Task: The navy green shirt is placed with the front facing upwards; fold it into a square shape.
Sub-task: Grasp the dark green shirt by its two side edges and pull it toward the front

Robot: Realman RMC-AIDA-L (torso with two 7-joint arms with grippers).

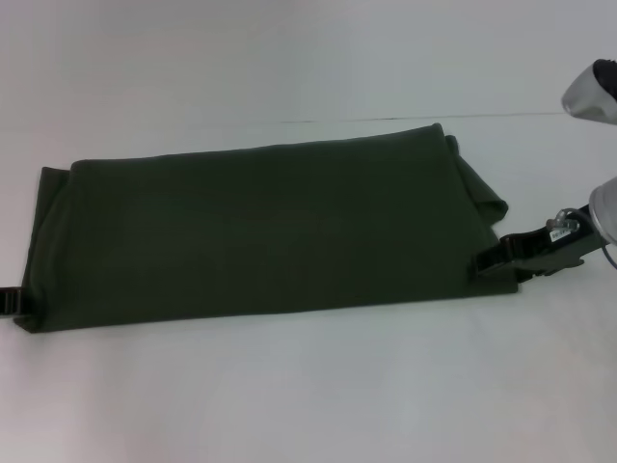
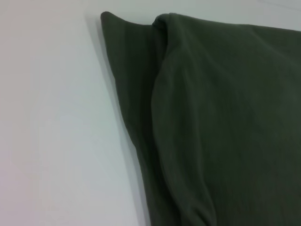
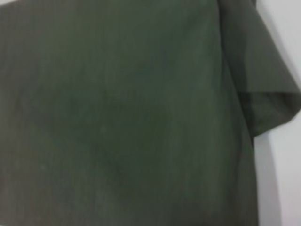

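Observation:
The navy green shirt (image 1: 260, 231) lies on the white table as a long folded band, plain side up, with no lettering showing. A loose flap (image 1: 477, 188) sticks out at its right end. My right gripper (image 1: 487, 262) is low on the table, touching the shirt's right front corner. My left gripper (image 1: 10, 302) shows only as a black tip at the shirt's left front corner. The left wrist view shows the shirt's (image 2: 221, 122) layered end beside bare table. Shirt cloth (image 3: 117, 117) fills the right wrist view, with the flap (image 3: 273, 103) at one side.
The white table (image 1: 308, 395) stretches in front of the shirt, and more of it lies behind (image 1: 289, 68). A thin seam line (image 1: 405, 118) runs across the back. Part of my right arm's grey casing (image 1: 590, 92) hangs at the far right.

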